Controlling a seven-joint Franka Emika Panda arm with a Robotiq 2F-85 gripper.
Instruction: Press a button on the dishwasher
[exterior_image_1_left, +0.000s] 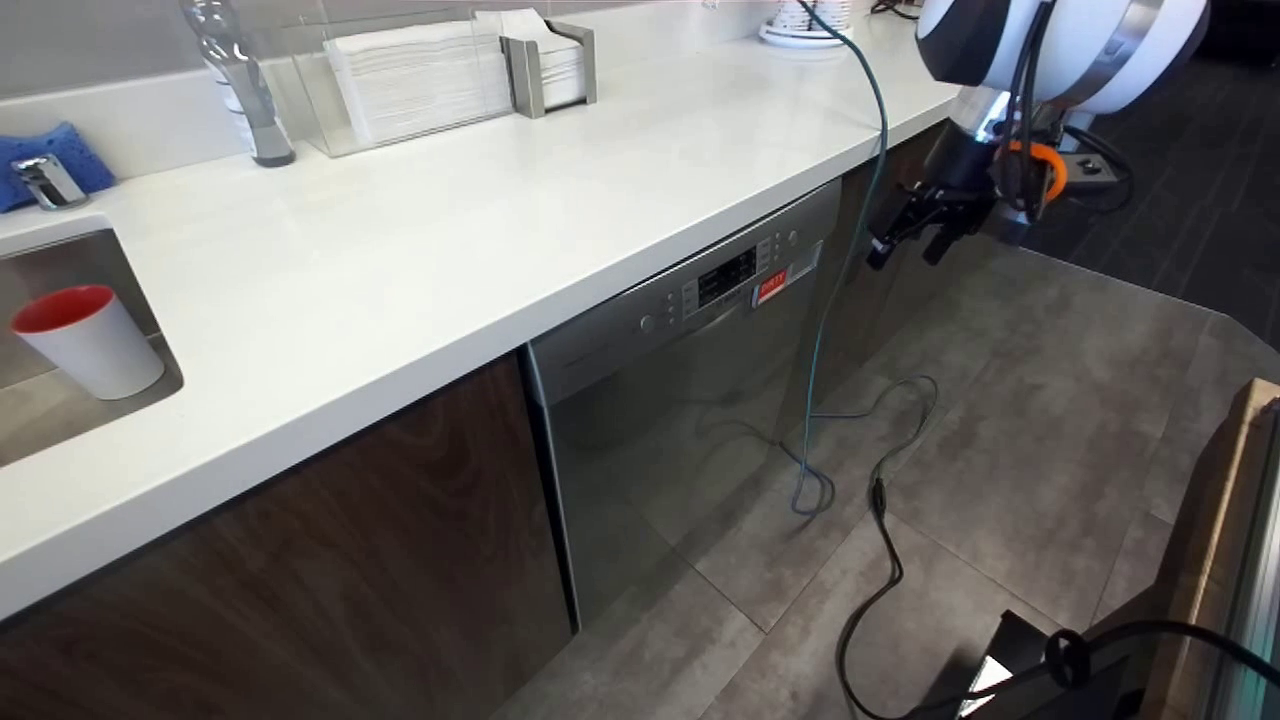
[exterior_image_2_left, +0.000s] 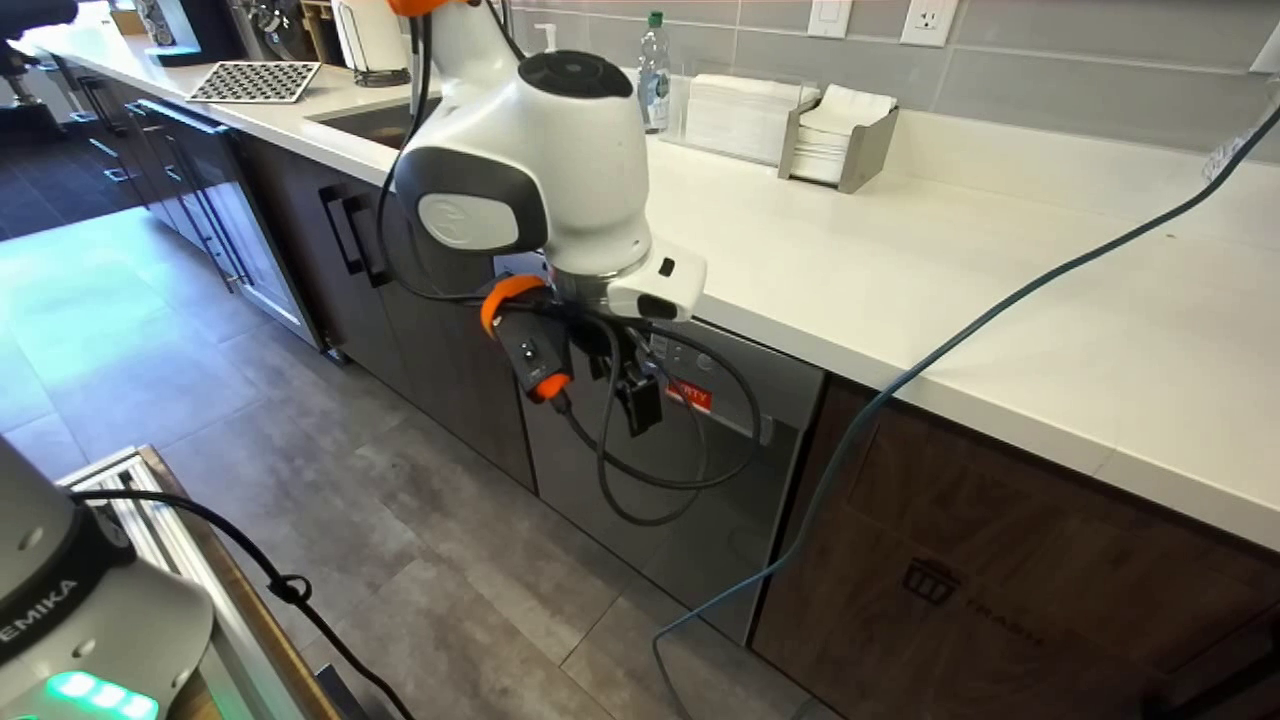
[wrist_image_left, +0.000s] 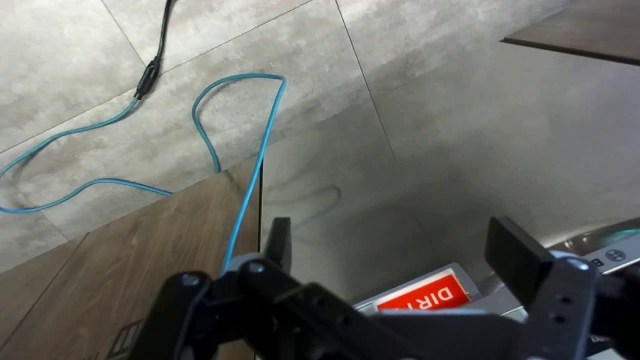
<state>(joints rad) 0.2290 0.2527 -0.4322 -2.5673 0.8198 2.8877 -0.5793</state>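
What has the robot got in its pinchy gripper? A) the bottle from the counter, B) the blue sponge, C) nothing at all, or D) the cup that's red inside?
C: in the wrist view the gripper is open with nothing gripped between its fingers, and only the dishwasher and its red label show behind the gap.

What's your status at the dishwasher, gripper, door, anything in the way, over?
Gripper open and empty. Dishwasher closed, untouched, DIRTY sign on its front. Blue cable hanging near the dishwasher's side edge, might snag.
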